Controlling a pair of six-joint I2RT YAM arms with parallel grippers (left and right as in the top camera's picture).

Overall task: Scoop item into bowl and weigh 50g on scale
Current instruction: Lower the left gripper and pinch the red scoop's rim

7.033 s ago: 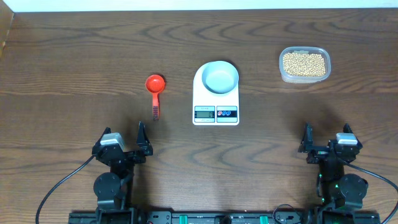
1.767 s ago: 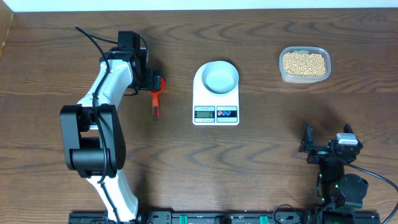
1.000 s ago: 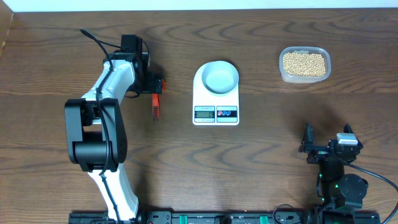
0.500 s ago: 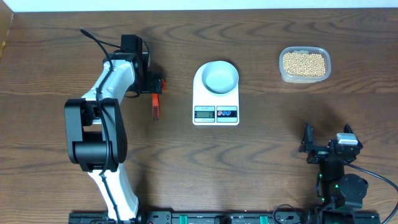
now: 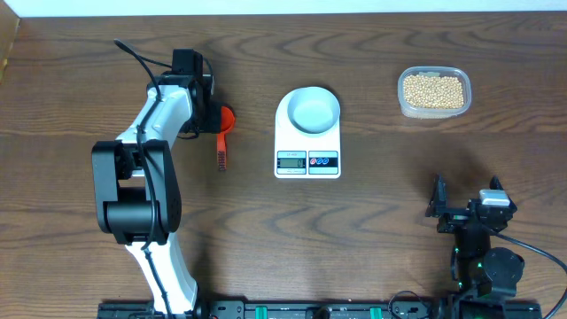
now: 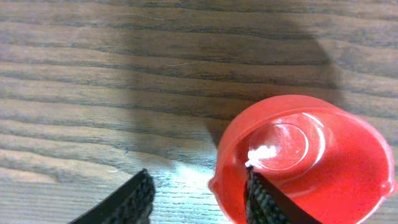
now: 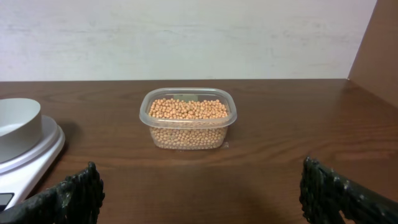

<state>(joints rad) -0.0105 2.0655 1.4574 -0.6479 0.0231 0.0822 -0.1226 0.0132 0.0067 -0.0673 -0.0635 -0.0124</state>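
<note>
A red scoop (image 5: 225, 118) lies left of the scale, its handle (image 5: 221, 152) pointing toward the front edge. My left gripper (image 5: 215, 115) is down over the scoop's cup (image 6: 311, 155). One finger (image 6: 264, 202) stands inside the cup and the other finger (image 6: 127, 200) outside it, with a gap to the rim, so the jaws are open and straddle the rim. The white bowl (image 5: 314, 109) sits empty on the scale (image 5: 285, 135). The beans (image 5: 434, 89) fill a clear tub at the far right. My right gripper (image 5: 466, 200) rests open near the front edge, holding nothing.
The right wrist view faces the tub of beans (image 7: 188, 112), with the bowl (image 7: 15, 121) and the scale (image 7: 38, 155) at its left edge. A side wall (image 7: 376, 43) rises at the table's right.
My left gripper's jaws have narrowed around the scoop's rim. More of the red cup now shows beside the gripper. The right arm has not moved.
</note>
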